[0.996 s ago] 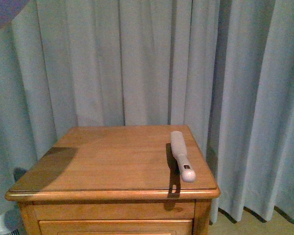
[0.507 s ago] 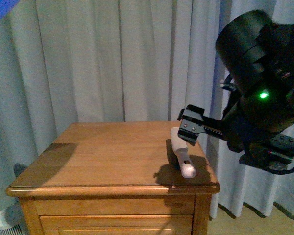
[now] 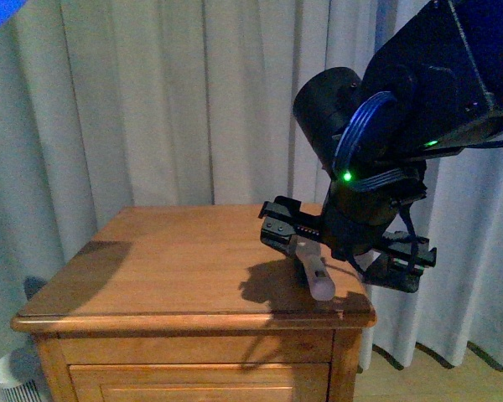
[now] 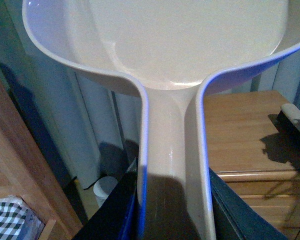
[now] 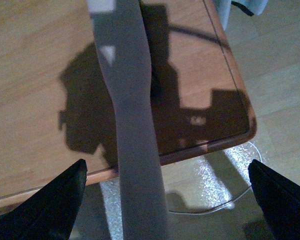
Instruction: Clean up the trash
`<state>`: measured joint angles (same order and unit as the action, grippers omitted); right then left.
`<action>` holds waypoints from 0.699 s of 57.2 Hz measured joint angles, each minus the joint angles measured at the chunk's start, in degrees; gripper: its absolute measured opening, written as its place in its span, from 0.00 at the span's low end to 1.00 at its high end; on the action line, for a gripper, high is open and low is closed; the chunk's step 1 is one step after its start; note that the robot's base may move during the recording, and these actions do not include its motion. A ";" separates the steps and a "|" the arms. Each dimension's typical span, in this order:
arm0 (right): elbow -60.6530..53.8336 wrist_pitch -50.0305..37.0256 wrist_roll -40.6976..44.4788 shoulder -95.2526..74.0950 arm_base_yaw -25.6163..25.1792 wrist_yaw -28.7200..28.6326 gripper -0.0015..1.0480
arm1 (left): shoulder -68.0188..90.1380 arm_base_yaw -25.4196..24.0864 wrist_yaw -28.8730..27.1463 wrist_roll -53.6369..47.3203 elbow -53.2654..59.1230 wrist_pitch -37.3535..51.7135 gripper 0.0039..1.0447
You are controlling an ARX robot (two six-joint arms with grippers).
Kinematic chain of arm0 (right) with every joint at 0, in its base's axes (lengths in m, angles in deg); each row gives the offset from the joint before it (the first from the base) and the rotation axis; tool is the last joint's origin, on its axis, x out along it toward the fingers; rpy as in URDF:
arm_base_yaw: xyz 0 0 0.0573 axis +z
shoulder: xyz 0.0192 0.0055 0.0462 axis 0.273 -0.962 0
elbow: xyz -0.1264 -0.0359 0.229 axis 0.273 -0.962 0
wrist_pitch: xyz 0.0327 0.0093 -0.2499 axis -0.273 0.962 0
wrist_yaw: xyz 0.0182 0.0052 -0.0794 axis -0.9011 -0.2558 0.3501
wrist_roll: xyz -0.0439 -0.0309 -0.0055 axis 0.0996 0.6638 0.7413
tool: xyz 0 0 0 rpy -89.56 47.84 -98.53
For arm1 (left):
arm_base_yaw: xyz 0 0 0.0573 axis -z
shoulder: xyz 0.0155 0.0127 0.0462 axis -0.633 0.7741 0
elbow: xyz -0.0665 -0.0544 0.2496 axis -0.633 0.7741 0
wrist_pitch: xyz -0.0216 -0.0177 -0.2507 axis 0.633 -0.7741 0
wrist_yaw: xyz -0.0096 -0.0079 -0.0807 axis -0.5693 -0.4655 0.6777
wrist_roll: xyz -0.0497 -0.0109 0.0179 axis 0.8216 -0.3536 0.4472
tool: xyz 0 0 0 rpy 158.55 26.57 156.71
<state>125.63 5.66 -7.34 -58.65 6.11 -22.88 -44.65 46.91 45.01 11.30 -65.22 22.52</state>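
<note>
No trash shows in any view. The white dustpan (image 4: 175, 60) fills the left wrist view, and my left gripper (image 4: 172, 210) is shut on its handle, with dark fingers (image 4: 115, 215) at either side. A pale long-handled brush (image 3: 317, 275) lies near the right edge of the wooden nightstand (image 3: 168, 260). My right gripper (image 3: 337, 248) hangs open just over it. In the right wrist view the brush handle (image 5: 132, 125) runs between the spread fingertips (image 5: 55, 200) of the right gripper (image 5: 167, 200), untouched.
Grey curtains (image 3: 151, 109) hang behind the nightstand. A white round bin (image 3: 12, 373) stands on the floor at its left, also in the left wrist view as a white bin (image 4: 106, 187). A black-and-white checked pillow (image 4: 10, 220) lies low beside wooden furniture.
My right arm came into the front view from the right and has dropped lower and leftward over the brush. The brush has stayed in place.
</note>
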 joint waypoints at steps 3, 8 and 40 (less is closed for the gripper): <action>0.63 0.70 0.07 -0.74 0.37 0.09 0.93 | 0.00 0.00 0.00 0.00 0.00 0.00 0.27; 1.38 1.31 0.24 -1.73 0.74 0.42 0.93 | 0.00 0.00 0.00 0.00 0.00 0.00 0.27; 5.60 4.42 1.27 -5.88 0.83 0.39 0.60 | 0.00 0.00 0.00 0.00 0.00 0.00 0.27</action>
<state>131.23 10.07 -6.08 -64.53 6.94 -22.49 -44.65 46.91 45.01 11.30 -65.22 22.52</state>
